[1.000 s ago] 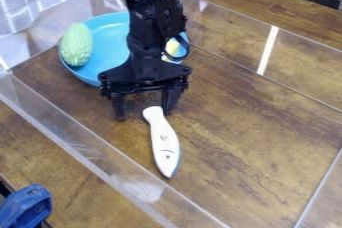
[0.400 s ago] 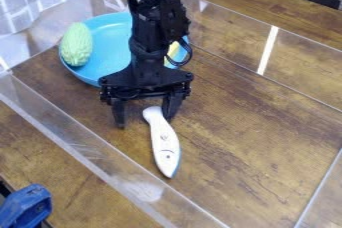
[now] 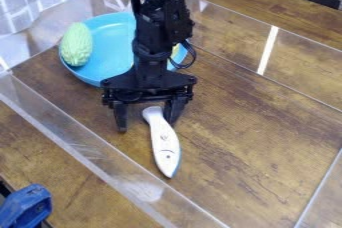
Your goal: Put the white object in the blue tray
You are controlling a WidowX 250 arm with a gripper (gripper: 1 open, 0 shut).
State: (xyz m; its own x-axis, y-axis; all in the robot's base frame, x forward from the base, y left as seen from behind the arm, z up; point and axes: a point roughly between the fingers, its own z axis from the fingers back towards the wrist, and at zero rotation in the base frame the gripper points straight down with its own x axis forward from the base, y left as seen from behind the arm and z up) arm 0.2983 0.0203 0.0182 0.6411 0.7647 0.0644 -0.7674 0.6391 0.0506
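The white object (image 3: 162, 142) lies flat on the wooden table, a long slim piece with small grey marks, pointing toward the lower right. My gripper (image 3: 147, 110) points straight down over its upper end, open, with the dark fingers (image 3: 116, 113) standing either side of that end; nothing is gripped. The blue tray (image 3: 104, 34) sits behind the arm at the upper left, partly hidden by the black arm.
A green, bumpy, oval object (image 3: 76, 45) rests in the tray's left part. A bit of yellow (image 3: 175, 48) shows behind the arm at the tray's right edge. Clear acrylic walls (image 3: 80, 144) ring the table. A blue item (image 3: 23, 208) lies at the lower left, outside them.
The gripper has shifted slightly down and right in the picture, now straddling the white object's upper end. The white object has not moved.
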